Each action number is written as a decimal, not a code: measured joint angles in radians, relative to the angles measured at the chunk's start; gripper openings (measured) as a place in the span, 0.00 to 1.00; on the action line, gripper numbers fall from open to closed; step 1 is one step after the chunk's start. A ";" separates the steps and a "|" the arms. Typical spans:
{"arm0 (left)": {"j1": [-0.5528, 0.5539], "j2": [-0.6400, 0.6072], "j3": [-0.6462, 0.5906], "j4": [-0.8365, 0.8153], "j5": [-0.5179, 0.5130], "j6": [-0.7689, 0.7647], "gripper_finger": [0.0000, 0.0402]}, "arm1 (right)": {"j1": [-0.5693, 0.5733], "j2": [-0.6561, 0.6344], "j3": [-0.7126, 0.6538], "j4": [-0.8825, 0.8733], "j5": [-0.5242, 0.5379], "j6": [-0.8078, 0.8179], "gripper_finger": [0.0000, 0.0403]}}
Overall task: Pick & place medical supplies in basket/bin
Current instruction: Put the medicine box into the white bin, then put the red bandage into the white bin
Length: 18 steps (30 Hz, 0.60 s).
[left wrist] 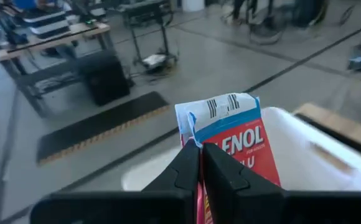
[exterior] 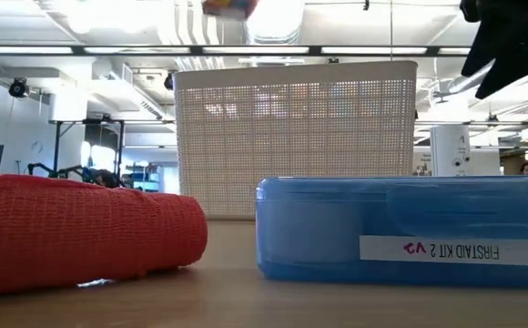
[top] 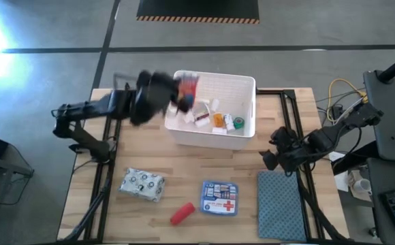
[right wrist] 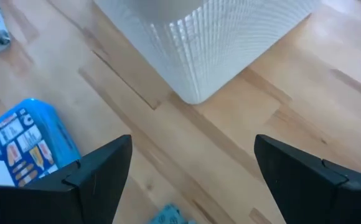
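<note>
Overhead, left gripper [left wrist: 200, 163] pinching glossy red-blue box [left wrist: 233, 134] above perforated white bin [top: 214, 133], right gripper [right wrist: 193, 165] spread, empty.

blurred: left claw [top: 177, 92] | cut off: red-blue box [left wrist: 233, 146] (lower part hidden)

This is looking like an industrial robotics lab or workshop: a pale wooden table on a black metal frame [top: 204, 173] is standing on a grey polished concrete floor [top: 306, 27] marked with dark lines, a black mat with yellow-striped edge [top: 197, 9] is lying beyond, while long ceiling strip lights [exterior: 91, 49] are glowing over cluttered work benches [left wrist: 50, 37].
</note>
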 joint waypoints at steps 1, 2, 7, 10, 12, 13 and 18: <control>0.047 0.006 0.008 0.013 0.043 0.034 0.01 | 0.000 -0.002 0.001 0.006 0.000 -0.005 0.81; 0.090 0.016 0.011 0.023 0.104 0.056 0.02 | 0.000 -0.004 0.001 0.008 -0.001 -0.009 0.81; 0.199 0.056 0.006 0.037 0.337 0.031 0.18 | 0.001 0.000 0.001 0.030 -0.002 0.022 0.81; 0.205 0.073 0.004 0.017 0.206 0.033 0.33 | 0.001 0.009 0.001 0.050 -0.003 0.030 0.81; 0.203 0.073 0.004 0.012 0.136 0.061 0.44 | 0.002 0.010 0.001 0.079 -0.003 0.019 0.81; 0.203 0.068 0.007 0.011 0.131 0.069 0.49 | 0.001 0.012 0.001 0.089 -0.003 0.012 0.81; 0.121 0.001 0.041 -0.055 0.365 0.074 0.66 | 0.001 0.021 0.001 0.118 -0.008 -0.015 0.81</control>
